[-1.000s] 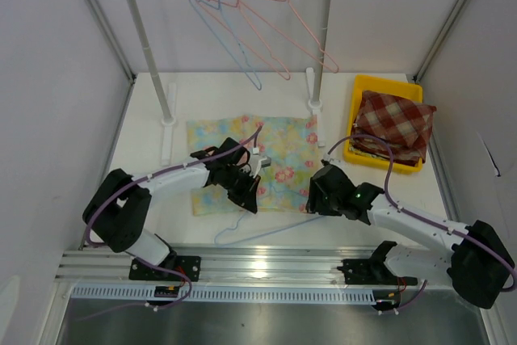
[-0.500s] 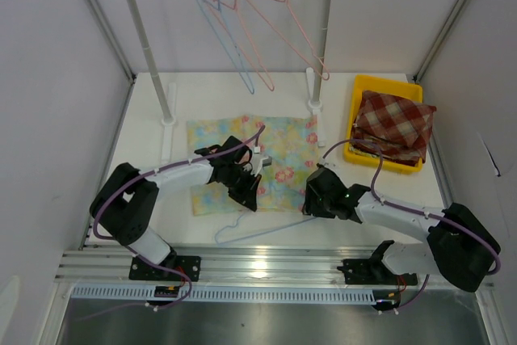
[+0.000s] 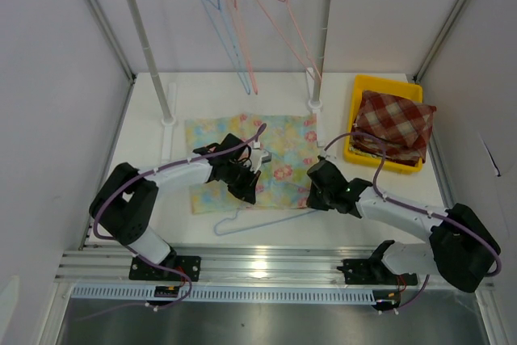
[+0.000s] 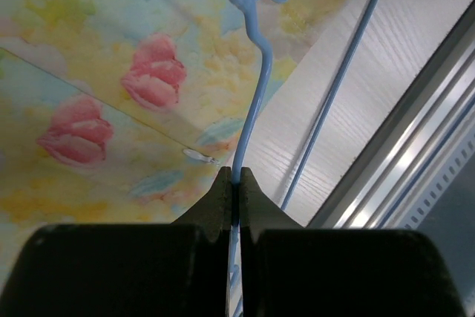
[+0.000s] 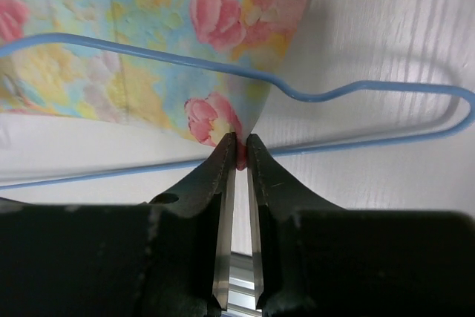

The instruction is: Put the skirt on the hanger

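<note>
At the table's (image 3: 202,94) front edge, left gripper (image 4: 236,183) clamped the blue hanger (image 4: 252,102), right gripper (image 5: 237,155) pinched the floral skirt's (image 5: 148,5) corner; dressing the hanger apparently remained undone.

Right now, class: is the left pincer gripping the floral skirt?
No, the left pincer is shut on the blue hanger wire, not the floral skirt.

White table (image 3: 210,103) w/ floral skirt (image 3: 283,147), blue hanger (image 4: 253,109), yellow bin (image 3: 388,81), rack (image 3: 145,46).
</note>
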You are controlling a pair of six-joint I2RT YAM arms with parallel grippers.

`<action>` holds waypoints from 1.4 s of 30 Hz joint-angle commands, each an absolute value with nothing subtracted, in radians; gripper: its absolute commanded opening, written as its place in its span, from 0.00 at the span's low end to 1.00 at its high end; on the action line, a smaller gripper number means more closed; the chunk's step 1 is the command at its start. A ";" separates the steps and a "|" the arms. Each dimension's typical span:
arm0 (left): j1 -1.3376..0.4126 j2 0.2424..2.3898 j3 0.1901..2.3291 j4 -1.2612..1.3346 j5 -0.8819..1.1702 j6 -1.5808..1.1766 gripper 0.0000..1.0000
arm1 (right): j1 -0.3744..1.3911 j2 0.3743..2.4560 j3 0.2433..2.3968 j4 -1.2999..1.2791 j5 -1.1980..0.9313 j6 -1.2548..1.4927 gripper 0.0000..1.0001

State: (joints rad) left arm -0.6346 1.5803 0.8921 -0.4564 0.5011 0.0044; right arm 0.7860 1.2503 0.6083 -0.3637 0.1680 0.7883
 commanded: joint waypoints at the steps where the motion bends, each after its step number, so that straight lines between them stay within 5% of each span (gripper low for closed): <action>1: -0.627 1.536 0.904 -0.379 0.407 0.074 0.00 | 0.726 1.201 0.678 -0.394 0.166 0.752 0.15; 21: -0.624 1.491 0.821 -0.270 0.071 0.106 0.00 | 0.401 1.160 0.810 -0.492 -0.058 0.629 0.12; 42: -0.557 1.463 0.831 -0.232 0.005 0.092 0.00 | 0.161 1.195 0.703 -0.468 -0.152 0.538 0.11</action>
